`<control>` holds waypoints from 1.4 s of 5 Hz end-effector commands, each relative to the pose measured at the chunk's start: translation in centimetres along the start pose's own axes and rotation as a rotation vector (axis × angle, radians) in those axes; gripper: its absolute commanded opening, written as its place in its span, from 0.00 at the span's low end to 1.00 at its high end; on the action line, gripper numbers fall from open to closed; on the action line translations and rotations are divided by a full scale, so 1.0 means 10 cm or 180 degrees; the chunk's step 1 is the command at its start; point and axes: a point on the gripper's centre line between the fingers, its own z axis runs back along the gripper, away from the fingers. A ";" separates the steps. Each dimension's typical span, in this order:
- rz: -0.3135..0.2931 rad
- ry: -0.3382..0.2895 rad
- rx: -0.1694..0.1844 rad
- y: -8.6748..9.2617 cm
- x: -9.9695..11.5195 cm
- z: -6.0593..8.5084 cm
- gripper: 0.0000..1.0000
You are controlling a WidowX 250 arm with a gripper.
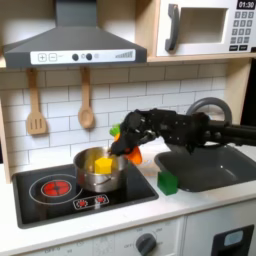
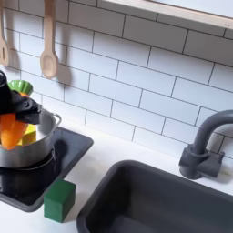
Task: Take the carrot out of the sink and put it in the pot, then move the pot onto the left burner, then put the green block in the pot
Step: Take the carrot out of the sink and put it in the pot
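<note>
My gripper (image 1: 130,147) is shut on the orange carrot (image 1: 133,155), holding it just above the right rim of the steel pot (image 1: 97,176). In the second exterior view the gripper (image 2: 15,114) hangs over the pot (image 2: 27,153) with the carrot (image 2: 10,133) at the pot's mouth. A yellow block (image 1: 103,163) lies inside the pot. The pot stands on the black stovetop to the right of the bare red-ringed burner (image 1: 55,186). The green block (image 1: 167,182) sits on the counter between stove and sink (image 1: 222,166); it (image 2: 60,200) is near the sink (image 2: 155,202) corner.
A dark arched faucet (image 1: 212,106) rises behind the sink, on the second exterior view's right (image 2: 206,146). Wooden utensils (image 1: 86,102) hang on the tiled wall behind the stove. A range hood (image 1: 75,45) and a microwave (image 1: 205,28) sit overhead.
</note>
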 end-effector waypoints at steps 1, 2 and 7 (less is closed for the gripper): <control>0.0069 0.0070 0.0003 0.11 0.08 -0.16 0.00; 0.0069 0.0120 0.0012 0.13 0.09 -0.27 0.00; 0.0184 0.0248 0.0024 0.27 0.16 -0.63 0.00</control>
